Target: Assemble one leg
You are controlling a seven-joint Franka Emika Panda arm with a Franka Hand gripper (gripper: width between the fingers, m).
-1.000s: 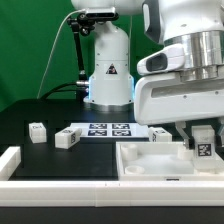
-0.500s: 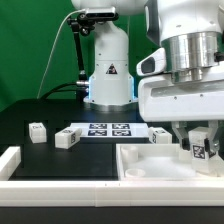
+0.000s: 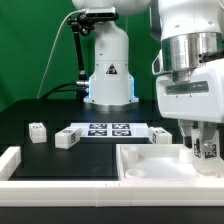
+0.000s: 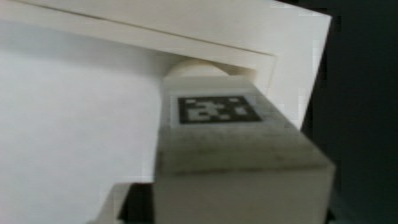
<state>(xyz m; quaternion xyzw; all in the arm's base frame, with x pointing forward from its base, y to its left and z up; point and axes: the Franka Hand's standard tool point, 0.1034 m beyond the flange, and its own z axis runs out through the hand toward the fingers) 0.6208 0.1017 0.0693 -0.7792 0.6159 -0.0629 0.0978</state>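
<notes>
My gripper (image 3: 205, 146) is shut on a leg (image 3: 208, 150), a small white block with a black-and-white tag. It holds the leg upright over the right end of the large white tray-like part (image 3: 150, 164). In the wrist view the leg (image 4: 228, 140) fills the middle, tag face up, its far end at the tray's raised rim (image 4: 178, 45). One dark finger (image 4: 134, 205) shows beside the leg. Three more legs lie on the table: one (image 3: 38, 131) at the exterior view's left, one (image 3: 66, 138) next to it, one (image 3: 161, 134) behind the tray.
The marker board (image 3: 108, 130) lies flat in the middle behind the tray. A white wall (image 3: 14, 164) runs along the front and the exterior view's left corner. The robot's base (image 3: 108, 70) stands at the back.
The gripper with the leg has turned, staying over the tray's right end.
</notes>
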